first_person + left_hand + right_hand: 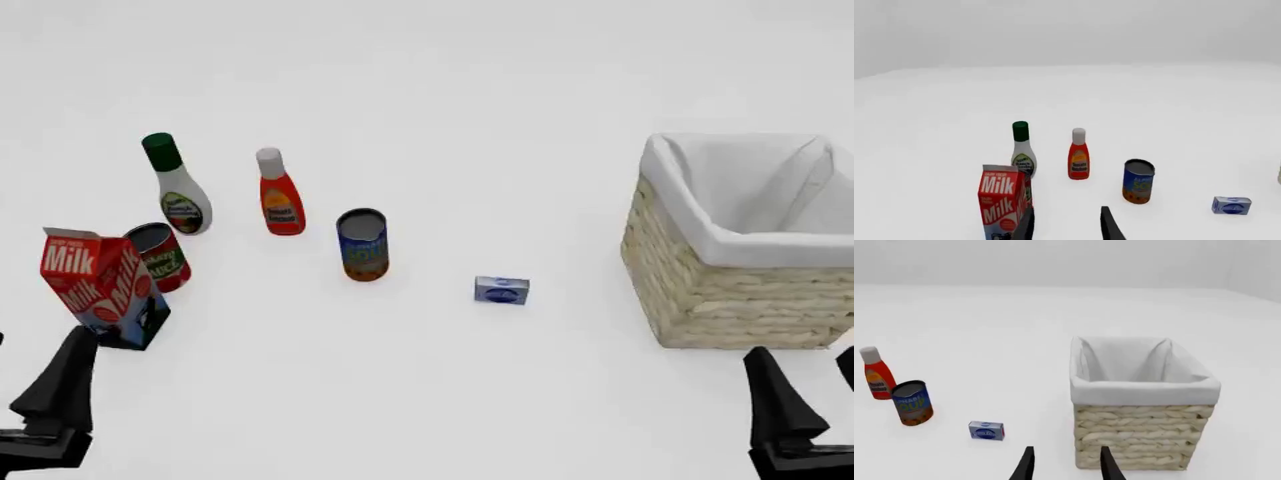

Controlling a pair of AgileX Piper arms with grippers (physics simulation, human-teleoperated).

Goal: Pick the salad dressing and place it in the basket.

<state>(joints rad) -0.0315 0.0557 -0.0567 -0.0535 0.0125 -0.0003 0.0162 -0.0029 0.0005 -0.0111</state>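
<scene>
Salad dressing (175, 187) upright on table (454, 90), at 9 o'clock of red bottle (278, 193), at 12 o'clock of red can (159, 256); nothing touching it. Basket (742, 245) far off at 3 o'clock, only white lining visible inside, right edge cut off in front view. Blue can (362, 244), small blue box (502, 290) between. Milk carton (102, 287) hides part of red can. Left gripper (1066, 225) released, empty. Right gripper (1065, 464) released, empty.

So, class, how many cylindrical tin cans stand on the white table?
2: the red-labelled tin can beside the red milk carton on the left, and the blue-labelled tin can nearer the middle. None seems hidden.
</scene>
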